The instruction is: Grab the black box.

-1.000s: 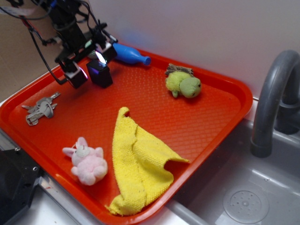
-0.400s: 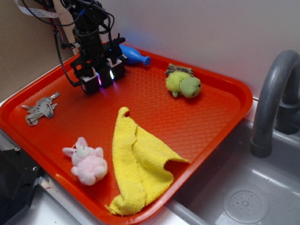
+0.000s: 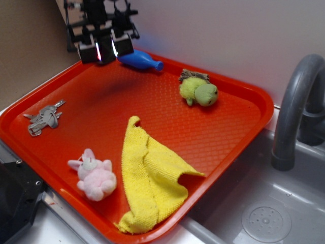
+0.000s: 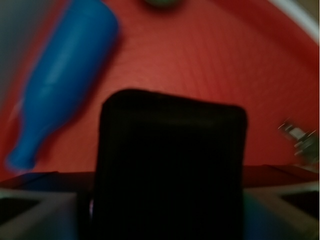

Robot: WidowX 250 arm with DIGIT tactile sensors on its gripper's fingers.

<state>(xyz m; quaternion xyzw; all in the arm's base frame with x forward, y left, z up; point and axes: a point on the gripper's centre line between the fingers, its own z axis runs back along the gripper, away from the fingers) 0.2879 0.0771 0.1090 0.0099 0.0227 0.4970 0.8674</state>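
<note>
The gripper (image 3: 105, 49) had its fingers pinched on the black box (image 3: 105, 50), held up off the red tray (image 3: 167, 114). That tray sat beside a grey sink (image 3: 264, 213) with a faucet (image 3: 294, 107), white wall (image 3: 228, 35) behind.

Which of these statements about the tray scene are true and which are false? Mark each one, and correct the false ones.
1. The black box is held in the tool, raised above the red tray. True.
2. The blue bottle stands upright in the middle of the tray. False: it lies on its side at the tray's far edge, near the wall.
3. The yellow cloth lies crumpled on the tray's near part. True.
4. The pink bunny toy sits on top of the keys. False: they lie apart, both on the tray.
5. The green plush toy is in the sink. False: it rests on the tray.
</note>
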